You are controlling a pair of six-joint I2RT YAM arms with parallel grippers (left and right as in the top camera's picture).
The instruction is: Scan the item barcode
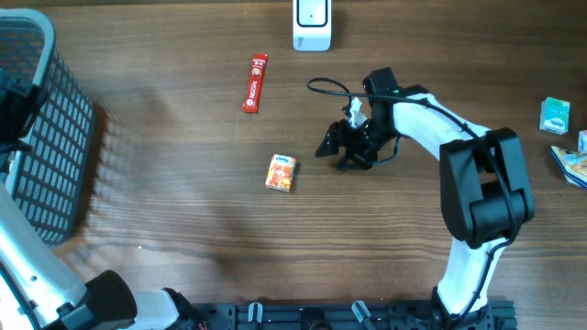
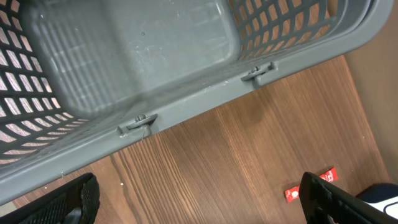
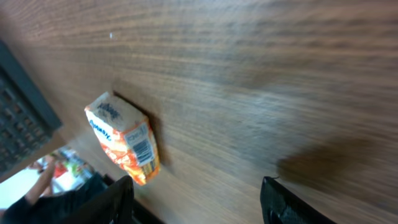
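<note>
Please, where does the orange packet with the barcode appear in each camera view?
Overhead: orange packet near the picture's middle, lying on the table.
Left wrist: not in it.
Right wrist: left of centre, barcode showing.
Shared landmark: grey basket, left edge overhead, top in the left wrist view, probably the dark mesh at the right wrist view's left edge.

The right arm (image 1: pixel 486 183) rises from the near edge, folds at its bulky black elbow and sends its white forearm out to the left, wrist tipped downward. The right pincer (image 1: pixel 332 154) has its jaws parted and grips nothing. The left arm (image 1: pixel 27 247) climbs the far-left side, and the left pincer (image 2: pixel 199 208) is spread wide and empty.
</note>
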